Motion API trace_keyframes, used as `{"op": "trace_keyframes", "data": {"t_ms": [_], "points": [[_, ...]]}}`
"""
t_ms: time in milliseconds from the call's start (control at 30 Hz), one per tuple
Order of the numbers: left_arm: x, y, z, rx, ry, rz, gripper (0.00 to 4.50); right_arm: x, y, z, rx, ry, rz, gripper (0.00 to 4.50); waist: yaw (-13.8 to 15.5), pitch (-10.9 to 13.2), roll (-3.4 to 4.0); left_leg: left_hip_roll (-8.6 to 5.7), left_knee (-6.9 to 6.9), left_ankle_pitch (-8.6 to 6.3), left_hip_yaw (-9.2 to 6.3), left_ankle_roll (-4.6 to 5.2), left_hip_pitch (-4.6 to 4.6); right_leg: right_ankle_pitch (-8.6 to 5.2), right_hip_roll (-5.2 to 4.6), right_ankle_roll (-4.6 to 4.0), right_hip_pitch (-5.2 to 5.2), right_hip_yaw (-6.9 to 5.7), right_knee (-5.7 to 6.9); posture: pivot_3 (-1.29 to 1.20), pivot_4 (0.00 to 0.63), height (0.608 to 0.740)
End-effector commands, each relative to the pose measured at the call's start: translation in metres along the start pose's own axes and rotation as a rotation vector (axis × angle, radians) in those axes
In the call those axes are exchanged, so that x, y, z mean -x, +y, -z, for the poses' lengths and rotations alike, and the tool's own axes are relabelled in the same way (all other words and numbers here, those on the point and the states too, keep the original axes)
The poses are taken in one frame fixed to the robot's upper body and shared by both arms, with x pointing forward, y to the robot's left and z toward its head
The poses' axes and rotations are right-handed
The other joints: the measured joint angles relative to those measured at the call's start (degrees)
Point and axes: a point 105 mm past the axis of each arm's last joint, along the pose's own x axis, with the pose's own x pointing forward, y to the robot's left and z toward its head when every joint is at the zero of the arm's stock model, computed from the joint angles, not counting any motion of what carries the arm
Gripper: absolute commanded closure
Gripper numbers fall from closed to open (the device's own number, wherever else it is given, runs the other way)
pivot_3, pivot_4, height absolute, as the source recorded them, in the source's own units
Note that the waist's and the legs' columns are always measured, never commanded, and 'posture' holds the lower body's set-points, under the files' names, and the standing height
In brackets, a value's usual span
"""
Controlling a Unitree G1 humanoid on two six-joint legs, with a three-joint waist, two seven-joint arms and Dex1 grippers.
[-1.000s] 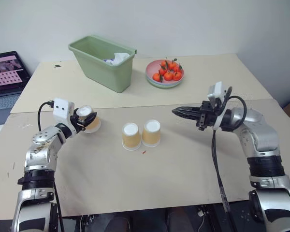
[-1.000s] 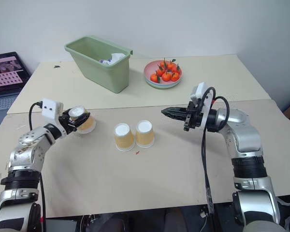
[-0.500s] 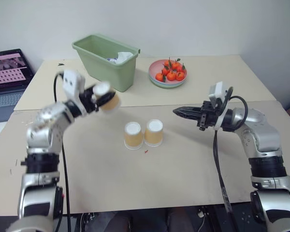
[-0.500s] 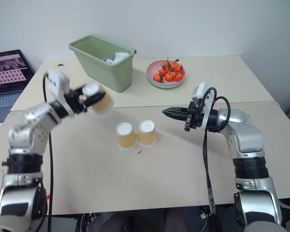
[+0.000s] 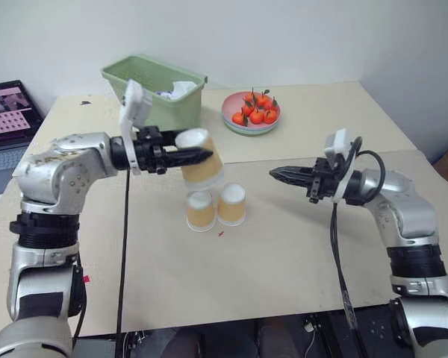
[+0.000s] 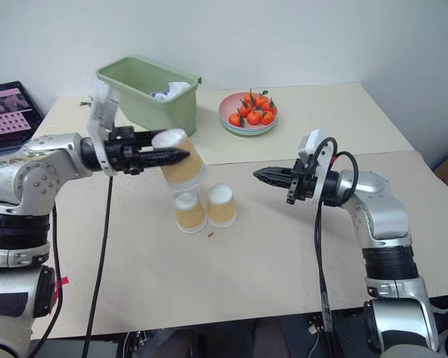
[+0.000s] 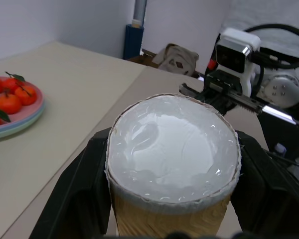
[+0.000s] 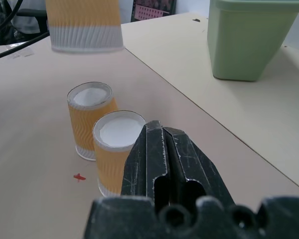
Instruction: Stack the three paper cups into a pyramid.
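It looked like an office or lab room: 2 plain beige tables [image 5: 299, 246] pushed together against a bare white wall [image 5: 284, 37], with an open laptop [image 5: 7, 123] on a side desk.

Green bin [image 5: 158, 91] – pink plate of oranges [image 5: 252, 115] – laptop [image 5: 6, 119].

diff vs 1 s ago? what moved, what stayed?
The left gripper, shut on the third paper cup throughout, lifted it off the table and swung it toward the middle; it now hangs above the two cups standing side by side upside down. Nothing taken or let go. The two cups, the shut right gripper, green bin and plate of oranges stayed put.
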Motion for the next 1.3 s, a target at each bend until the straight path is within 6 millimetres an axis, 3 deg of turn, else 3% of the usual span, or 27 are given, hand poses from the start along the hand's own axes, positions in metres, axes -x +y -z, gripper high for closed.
{"op": "trace_keyframes", "data": {"t_ms": [33, 233, 600, 667, 767, 833, 1033, 1167, 1300], "points": [[-0.006, -0.004, -0.004, -0.061, 0.001, 0.029, 1.91, 0.007, 0.001, -0.017, 0.043, -0.040, 0.009, 4.23, 0.0, 0.0, -0.01, 0.00, 0.01, 0.00, 0.00, 0.00, -0.01, 0.00, 0.00, 0.00, -0.01, 0.00, 0.00, 0.00, 0.150, 0.727], [-0.017, 0.001, 0.005, -0.088, 0.027, 0.034, 1.91, 0.009, 0.002, -0.018, 0.040, -0.040, 0.021, 4.23, 0.1, 0.0, -0.01, 0.00, 0.03, 0.00, 0.00, 0.00, -0.03, 0.00, 0.00, 0.00, -0.01, 0.01, 0.01, 0.00, 0.150, 0.727], [-0.031, 0.006, 0.004, -0.093, 0.009, 0.040, 1.91, 0.010, 0.003, -0.016, 0.031, -0.041, 0.034, 4.23, 0.1, 0.0, -0.01, -0.01, 0.09, -0.01, 0.01, 0.02, -0.05, 0.00, 0.00, 0.00, -0.01, 0.01, 0.02, 0.00, 0.150, 0.727], [-0.032, 0.005, 0.001, -0.067, -0.008, 0.054, 0.92, 0.010, 0.003, -0.016, 0.031, -0.043, 0.037, 4.23, 0.2, 0.0, -0.01, -0.01, 0.09, -0.01, 0.01, 0.03, -0.06, 0.00, 0.00, 0.00, -0.01, 0.02, 0.03, 0.00, 0.150, 0.727], [-0.031, 0.006, -0.001, -0.118, -0.009, 0.028, 0.10, 0.010, 0.002, -0.016, 0.030, -0.043, 0.039, 4.23, 0.1, 0.0, -0.01, -0.01, 0.11, -0.01, 0.01, 0.03, -0.06, 0.00, 0.00, 0.00, -0.01, 0.02, 0.06, 0.00, 0.150, 0.727], [-0.029, 0.007, -0.004, -0.125, -0.035, 0.011, 0.10, 0.010, 0.002, -0.016, 0.028, -0.043, 0.039, 4.23, 0.1, 0.0, -0.01, -0.01, 0.12, -0.01, 0.01, 0.03, -0.06, 0.00, 0.00, 0.00, -0.02, 0.02, 0.07, 0.00, 0.150, 0.727], [-0.016, 0.002, -0.025, -0.111, -0.133, -0.005, 0.10, 0.009, 0.001, -0.015, 0.025, -0.043, 0.035, 4.23, 0.1, 0.0, -0.01, -0.01, 0.14, -0.01, 0.01, 0.03, -0.05, 0.00, -0.01, 0.00, -0.03, 0.03, 0.12, 0.00, 0.150, 0.727], [0.005, -0.007, -0.056, -0.107, -0.246, -0.052, 0.10, 0.008, 0.001, -0.016, 0.025, -0.044, 0.029, 4.23, 0.0, 0.0, -0.02, -0.01, 0.16, -0.01, 0.00, 0.03, -0.06, 0.00, -0.01, 0.00, -0.05, 0.05, 0.17, 0.00, 0.150, 0.727], [0.040, 0.000, -0.049, -0.031, -0.310, -0.256, 0.10, 0.013, -0.007, -0.013, 0.022, -0.040, 0.071, 4.23, -0.1, 0.0, -0.01, -0.01, 0.15, -0.01, 0.04, 0.02, 0.01, 0.00, -0.01, 0.00, -0.12, 0.16, 0.30, 0.00, 0.150, 0.727]]}}
